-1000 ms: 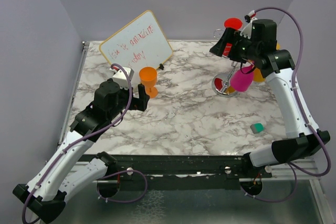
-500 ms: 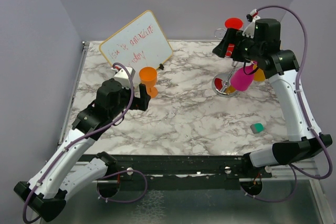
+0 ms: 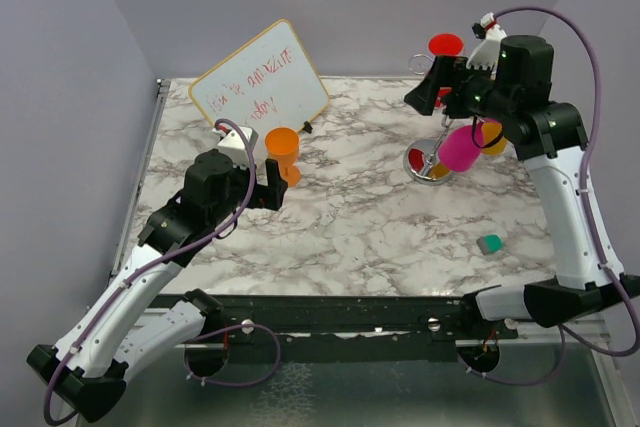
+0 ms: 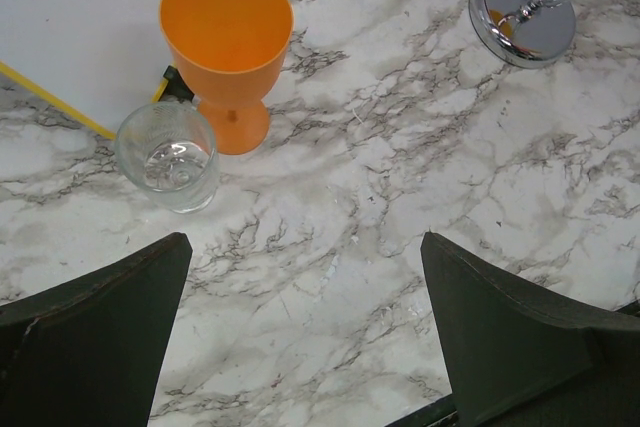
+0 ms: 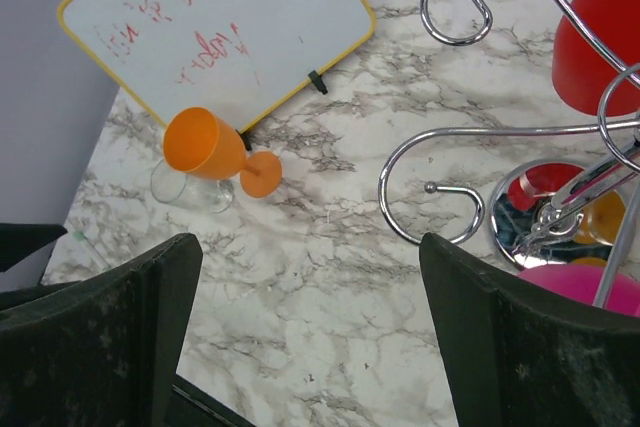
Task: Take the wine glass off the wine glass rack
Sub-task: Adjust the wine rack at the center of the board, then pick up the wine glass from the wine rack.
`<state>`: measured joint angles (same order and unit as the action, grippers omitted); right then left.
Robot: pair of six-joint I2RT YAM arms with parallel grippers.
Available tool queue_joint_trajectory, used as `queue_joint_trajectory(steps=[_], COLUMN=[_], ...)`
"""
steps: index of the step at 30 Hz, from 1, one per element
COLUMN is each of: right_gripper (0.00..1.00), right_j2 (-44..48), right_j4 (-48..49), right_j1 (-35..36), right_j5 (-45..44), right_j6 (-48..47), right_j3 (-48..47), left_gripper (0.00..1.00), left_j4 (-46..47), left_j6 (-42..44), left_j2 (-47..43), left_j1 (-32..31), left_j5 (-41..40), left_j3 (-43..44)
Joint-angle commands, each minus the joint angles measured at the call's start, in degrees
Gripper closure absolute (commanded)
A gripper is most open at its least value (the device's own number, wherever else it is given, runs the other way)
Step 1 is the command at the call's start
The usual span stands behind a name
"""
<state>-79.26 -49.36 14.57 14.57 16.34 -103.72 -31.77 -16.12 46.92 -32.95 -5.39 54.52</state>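
R gripper (image 5: 310,239) wide open, empty, near rack (image 5: 530,209) scroll arms. Pink wine glass (image 3: 460,150), red glass (image 5: 600,47) hang on rack. L gripper (image 4: 305,239) wide open, empty, nr orange goblet (image 4: 228,32), clear tumbler (image 4: 170,155), whiteboard (image 5: 220,27).

Left end effector (image 4: 305,239) low, right end effector (image 5: 310,242) high (both jaws wide apart).
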Motion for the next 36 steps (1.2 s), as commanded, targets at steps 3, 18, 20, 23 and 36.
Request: queue_joint_trajectory(steps=[3,18,20,23,36], right_gripper=[0.05,0.07,0.07,0.06,0.09], right_j2=[11.1,16.4,16.3,14.3,12.8], right_j4=[10.2,2.4,2.4,0.5,3.4], right_j1=[0.3,0.1,-0.4,-3.0,-24.2], right_j5=[-3.2,-43.3,-41.1,-34.7,-7.3], right_j6=[-0.6,2.0,2.3,3.6,8.2], right_j3=[5.8,9.6,9.9,9.6,12.4], left_gripper=[0.01,0.01,0.01,0.01,0.01], left_j4=[0.9,0.2,0.2,0.2,0.2], left_j6=[0.2,-0.4,-0.5,-0.5,0.4], left_j2=[-0.3,-1.6,-1.6,-1.7,-1.7], left_j1=[0.3,0.3,0.4,0.3,0.3], left_j5=[1.2,0.8,0.9,1.2,0.9], left_j3=[0.1,-0.4,-0.4,-0.5,-0.6])
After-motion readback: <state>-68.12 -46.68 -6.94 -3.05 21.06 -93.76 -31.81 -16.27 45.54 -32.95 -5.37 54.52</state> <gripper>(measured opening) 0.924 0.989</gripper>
